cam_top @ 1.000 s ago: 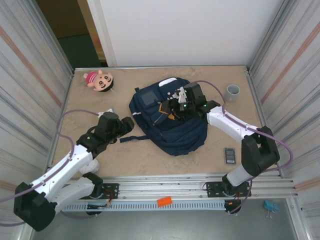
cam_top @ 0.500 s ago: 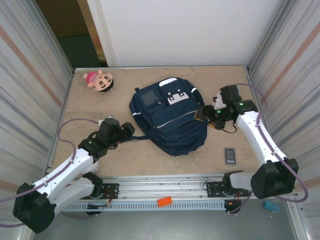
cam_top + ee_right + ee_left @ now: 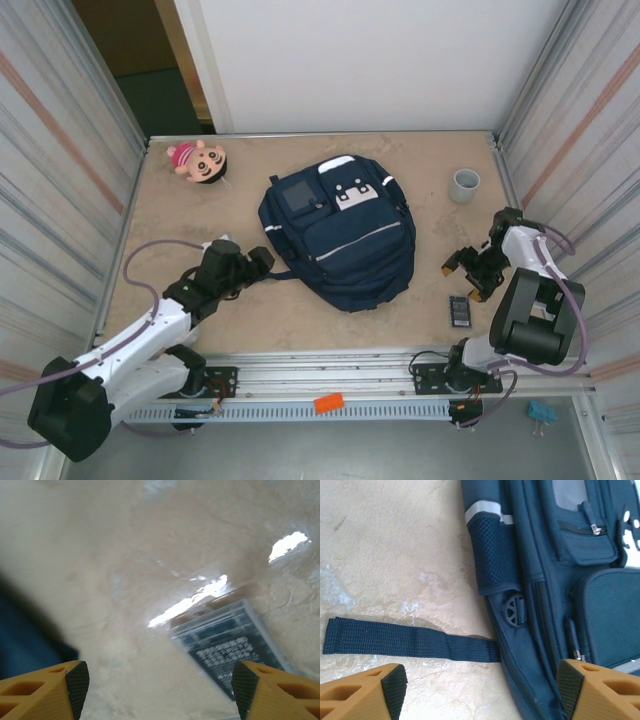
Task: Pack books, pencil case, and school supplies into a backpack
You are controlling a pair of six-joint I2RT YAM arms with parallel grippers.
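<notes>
Overall: both arms sit low over the worktop [image 3: 180, 215], one on each side of the backpack.
Backpack [image 3: 340, 235]: lies flat mid-worktop, front pockets up, top toward the far wall. The left wrist view shows its mesh side pocket [image 3: 495, 555] and a reflective strip.
Strap [image 3: 410, 642]: lies flat on the worktop, running out from the backpack's left side.
Left jaws: wide, holding nothing. One fingertip [image 3: 392, 687] is over the worktop just beside the strap, the other over the backpack's edge.
Right jaws: wide, holding nothing. The fingertips [image 3: 75, 682] are over bare worktop to the right of the backpack.
Calculator [image 3: 459, 310]: flat on the worktop at the near right, near the right jaws and apart from the backpack. It looks blurred in the right wrist view.
Cup [image 3: 464, 184]: upright, far right.
Doll [image 3: 200, 162]: far left corner.
</notes>
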